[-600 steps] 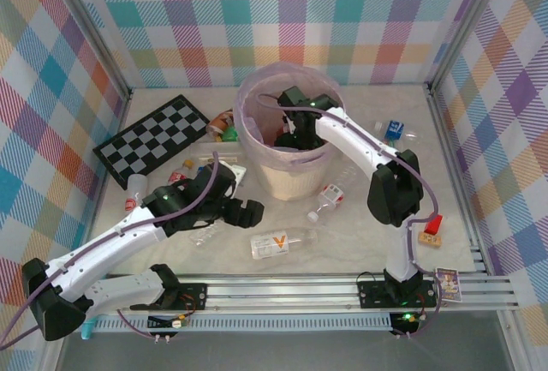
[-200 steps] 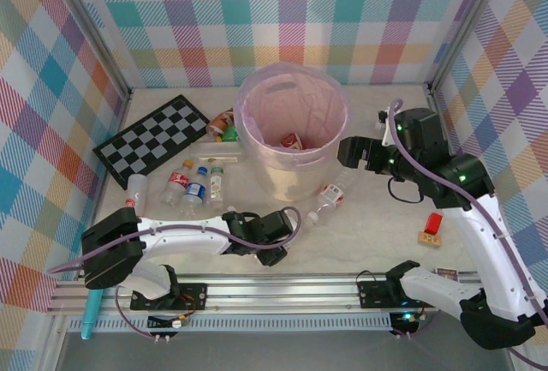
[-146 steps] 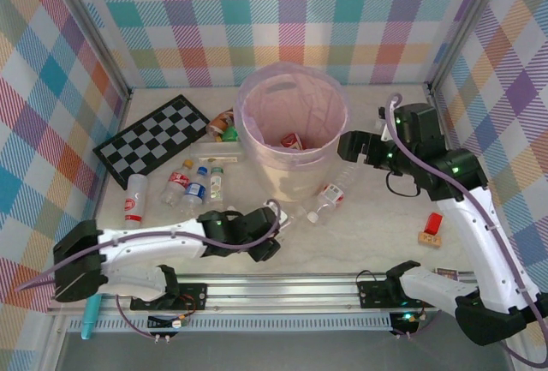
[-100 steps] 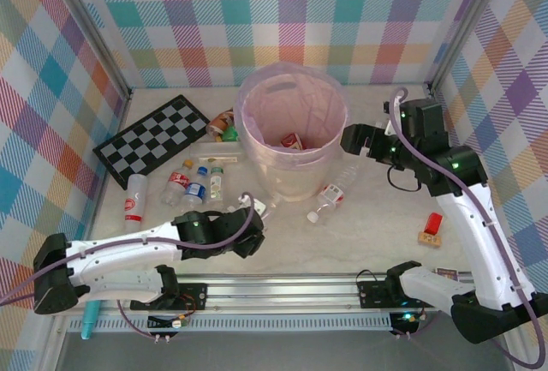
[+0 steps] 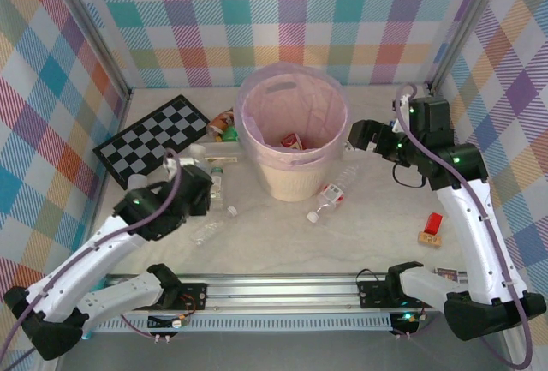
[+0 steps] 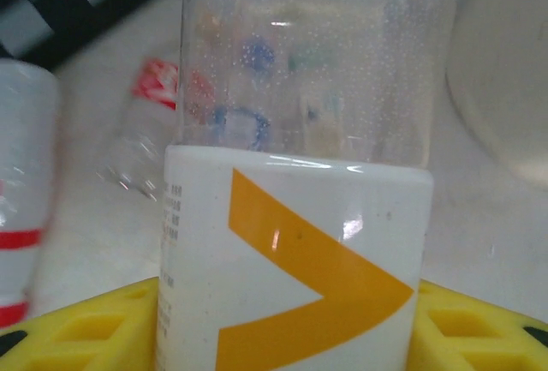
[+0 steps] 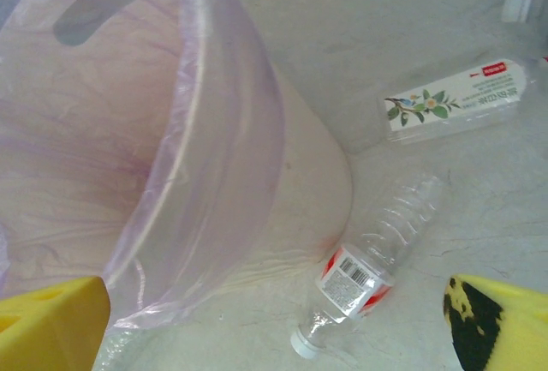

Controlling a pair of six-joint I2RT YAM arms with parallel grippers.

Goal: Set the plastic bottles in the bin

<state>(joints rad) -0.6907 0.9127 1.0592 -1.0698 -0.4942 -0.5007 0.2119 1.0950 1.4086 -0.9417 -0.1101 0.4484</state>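
A clear plastic bottle [image 6: 300, 217] with a white label and an orange chevron is held tilted between the yellow pads [image 6: 77, 337] of my left gripper [image 5: 199, 172], which is shut on it, raised left of the bin. The bin [image 5: 291, 184] is a cream bucket with a pink liner; a red-labelled bottle [image 5: 293, 140] lies inside. My right gripper [image 5: 355, 135] hangs open beside the bin's right rim [image 7: 214, 131], holding nothing. A red-labelled clear bottle [image 7: 368, 272] lies at the bin's foot, and a flower-labelled one [image 7: 449, 101] lies further off. Another clear bottle [image 5: 208, 230] lies near the front.
A checkerboard [image 5: 150, 135] lies at the back left, with more bottles [image 5: 224, 122] between it and the bin. A small red block [image 5: 433, 221] and a wooden piece [image 5: 426, 236] sit at the right. Checked walls close three sides.
My left gripper has closed on the chevron bottle at the front of the table, lifted it and swung back to the left. My right gripper has moved well up and to the right, still open.
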